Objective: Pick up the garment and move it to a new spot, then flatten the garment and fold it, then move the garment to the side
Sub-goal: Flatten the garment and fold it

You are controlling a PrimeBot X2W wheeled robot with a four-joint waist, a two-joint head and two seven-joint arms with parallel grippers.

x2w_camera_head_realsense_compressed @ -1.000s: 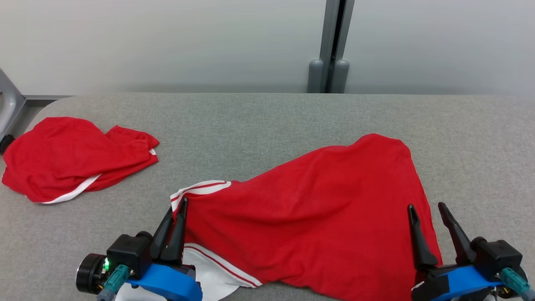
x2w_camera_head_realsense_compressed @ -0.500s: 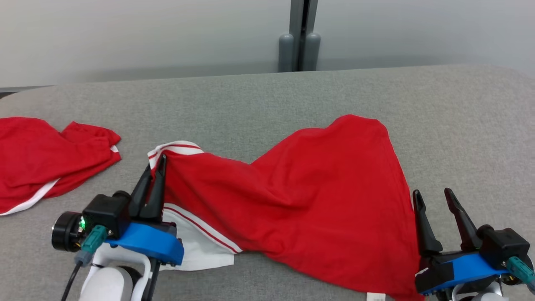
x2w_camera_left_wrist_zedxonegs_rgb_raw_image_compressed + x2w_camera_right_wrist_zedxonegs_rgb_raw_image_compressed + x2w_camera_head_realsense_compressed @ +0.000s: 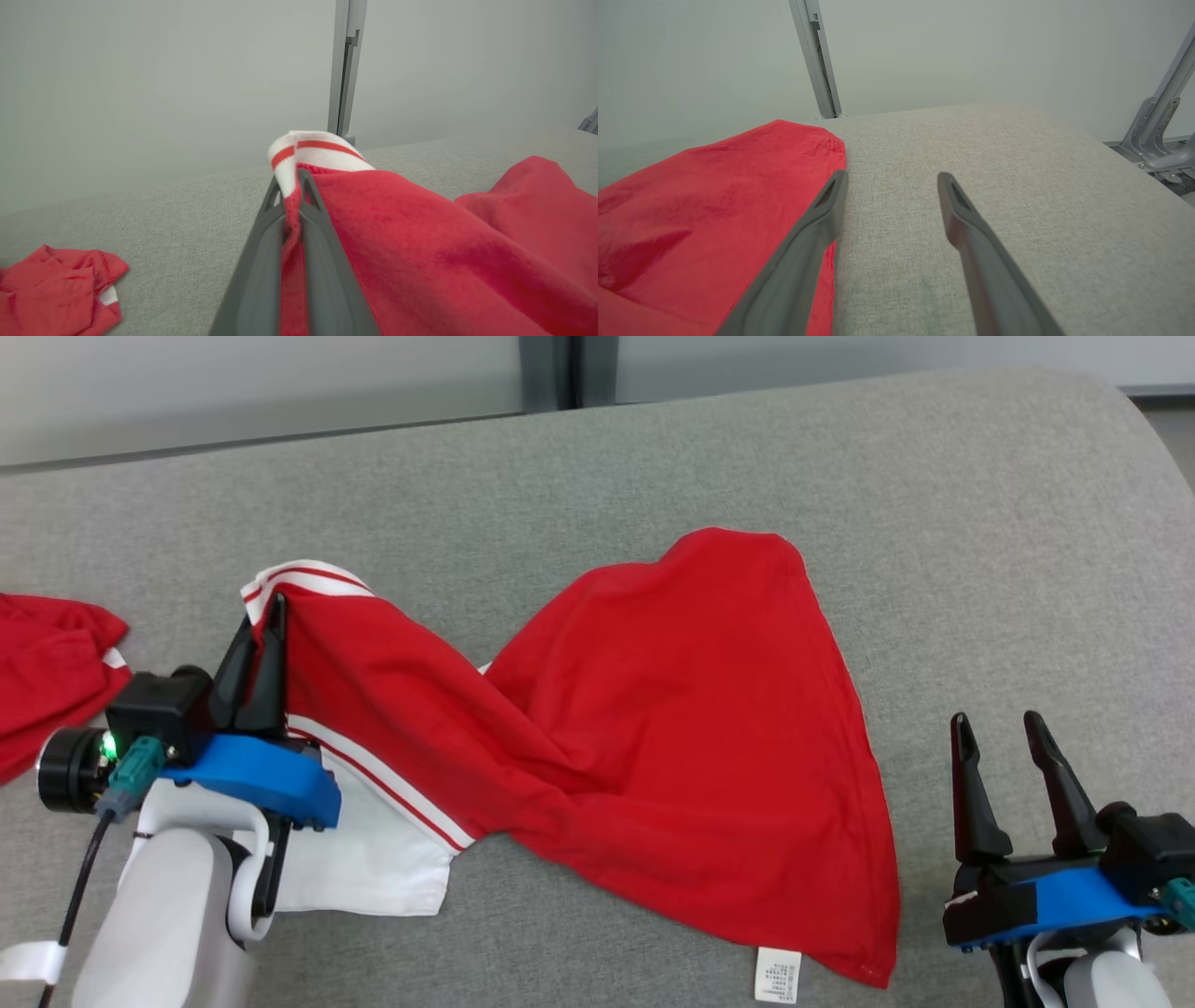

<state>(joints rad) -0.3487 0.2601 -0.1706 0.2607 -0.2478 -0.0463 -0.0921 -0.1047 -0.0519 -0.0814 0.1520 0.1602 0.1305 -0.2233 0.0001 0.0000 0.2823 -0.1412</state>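
Note:
The garment (image 3: pixel 672 709) is red with white, red-striped trim and lies twisted across the grey table (image 3: pixel 980 523). My left gripper (image 3: pixel 271 611) is shut on its striped corner, lifting that edge; the left wrist view has the red fabric (image 3: pixel 420 242) pinched between the fingers (image 3: pixel 261 261) under the white cuff (image 3: pixel 317 149). A white tag (image 3: pixel 777 974) hangs at the near hem. My right gripper (image 3: pixel 994 728) stands open to the right of the cloth, holding nothing. In the right wrist view its fingers (image 3: pixel 971 238) frame bare table beside the garment's edge (image 3: pixel 738 177).
A second red garment (image 3: pixel 47 672) lies at the table's far left, also seen as a red heap (image 3: pixel 56 289) in the left wrist view. A grey post (image 3: pixel 345 70) stands behind the table. A metal frame (image 3: pixel 1157 130) sits beyond the table's right end.
The head camera has swung right and down. My left gripper has pulled the striped corner toward the back of the table, drawing that end of the garment along. The right gripper now stands clear of the cloth, still open.

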